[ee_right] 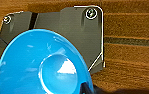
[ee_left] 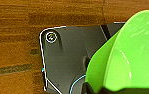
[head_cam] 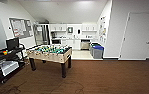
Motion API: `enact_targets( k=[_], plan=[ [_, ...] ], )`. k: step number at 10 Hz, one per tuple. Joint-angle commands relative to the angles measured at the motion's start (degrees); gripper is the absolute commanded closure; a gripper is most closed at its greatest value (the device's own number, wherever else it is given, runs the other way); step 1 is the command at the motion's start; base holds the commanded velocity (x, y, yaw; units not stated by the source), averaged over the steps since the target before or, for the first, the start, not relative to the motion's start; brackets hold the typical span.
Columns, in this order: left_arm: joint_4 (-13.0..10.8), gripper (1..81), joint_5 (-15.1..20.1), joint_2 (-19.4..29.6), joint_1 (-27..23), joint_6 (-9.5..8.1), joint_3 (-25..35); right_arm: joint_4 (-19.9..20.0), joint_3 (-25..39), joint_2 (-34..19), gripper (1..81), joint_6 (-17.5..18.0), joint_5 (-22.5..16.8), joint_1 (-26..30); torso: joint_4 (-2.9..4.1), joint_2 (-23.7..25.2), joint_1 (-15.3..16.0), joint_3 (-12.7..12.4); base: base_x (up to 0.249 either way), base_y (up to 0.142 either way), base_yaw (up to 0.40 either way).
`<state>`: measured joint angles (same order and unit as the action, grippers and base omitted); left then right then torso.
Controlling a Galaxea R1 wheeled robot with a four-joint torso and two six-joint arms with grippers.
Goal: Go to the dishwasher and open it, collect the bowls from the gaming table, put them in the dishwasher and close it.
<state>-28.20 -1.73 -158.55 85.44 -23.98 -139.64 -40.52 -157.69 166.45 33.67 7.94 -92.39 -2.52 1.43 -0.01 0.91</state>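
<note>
Left wrist view: a lime green bowl (ee_left: 130,55), cut off at the edge, held by the left gripper; the right holds a blue bowl (ee_right: 43,65). Ahead, a football table (head_cam: 50,53) stands before the distant dishwasher (head_cam: 85,44).

Lime green bowl (ee_left: 130,57), blue bowl (ee_right: 42,65), brown wood-grain floor (head_cam: 110,77), green-fielded football table (head_cam: 50,51).

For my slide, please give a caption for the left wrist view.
Lime green bowl carried at the left wrist above brown wood-patterned floor.
</note>
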Motion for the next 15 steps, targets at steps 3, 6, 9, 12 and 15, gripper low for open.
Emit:
enact_targets(
  k=[3,6,9,12,15],
  plan=[
    [0.3,81.1,1.7,1.1,-3.0,0.25,0.3,-0.9,-0.6,-0.6,81.1,-0.1,-2.0,2.5,0.00,0.1,0.0,0.0,0.080,0.000,0.000],
    [0.3,81.1,1.7,1.1,-3.0,0.34,0.3,-1.0,-0.6,-0.5,81.1,-0.1,-2.0,2.5,0.00,0.1,0.0,0.0,0.110,0.000,0.000],
    [0.2,81.1,1.7,1.0,-3.0,0.34,0.3,-1.1,-0.6,-0.4,81.1,-0.2,-2.0,2.4,0.00,0.0,0.0,0.0,0.118,0.000,0.000],
    [0.2,81.1,1.7,1.0,-2.9,0.34,0.3,-1.1,-0.6,-0.4,81.1,-0.2,-2.0,2.4,0.00,0.0,0.0,0.0,0.118,0.000,0.000],
    [0.1,81.1,1.7,1.0,-2.9,0.34,0.3,-1.1,-0.6,-0.4,81.1,-0.2,-2.0,2.5,0.00,0.0,0.0,0.0,0.118,0.000,0.000]
  ],
)
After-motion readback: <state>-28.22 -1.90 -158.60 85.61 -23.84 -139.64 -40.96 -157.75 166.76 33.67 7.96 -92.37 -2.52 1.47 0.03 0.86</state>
